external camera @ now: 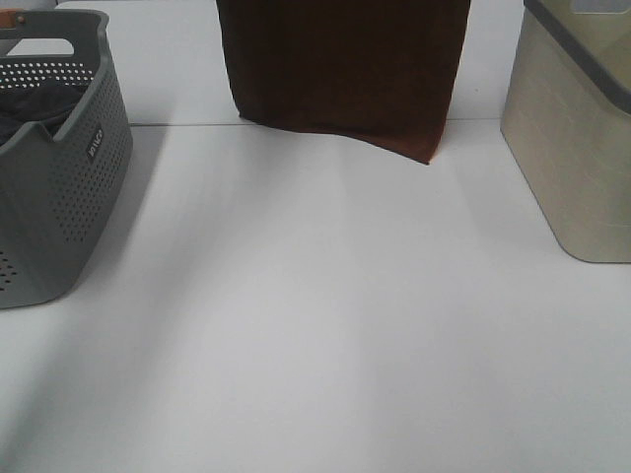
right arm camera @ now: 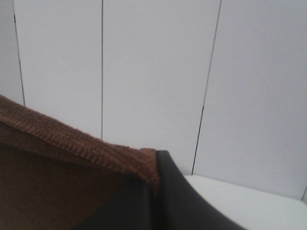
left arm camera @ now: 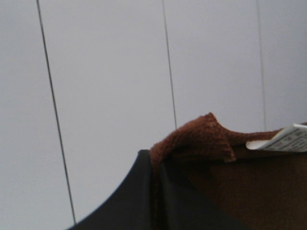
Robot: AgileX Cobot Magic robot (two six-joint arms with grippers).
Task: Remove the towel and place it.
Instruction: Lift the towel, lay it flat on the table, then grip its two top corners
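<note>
No text is legible: the brand plate [external camera: 96, 141] on the grey basket [external camera: 74, 212] at the left edge of the table [external camera: 325, 325] and the print on the care tag [left arm camera: 283, 139] of the towel [left arm camera: 201, 139] are too blurred.

The white table [external camera: 325, 325] carries a grey perforated basket [external camera: 59, 168] left and a beige bin [external camera: 577, 148] right.

The left gripper [left arm camera: 154, 167] and right gripper [right arm camera: 154, 184] have smooth matte-black jaws with curved edges.
</note>
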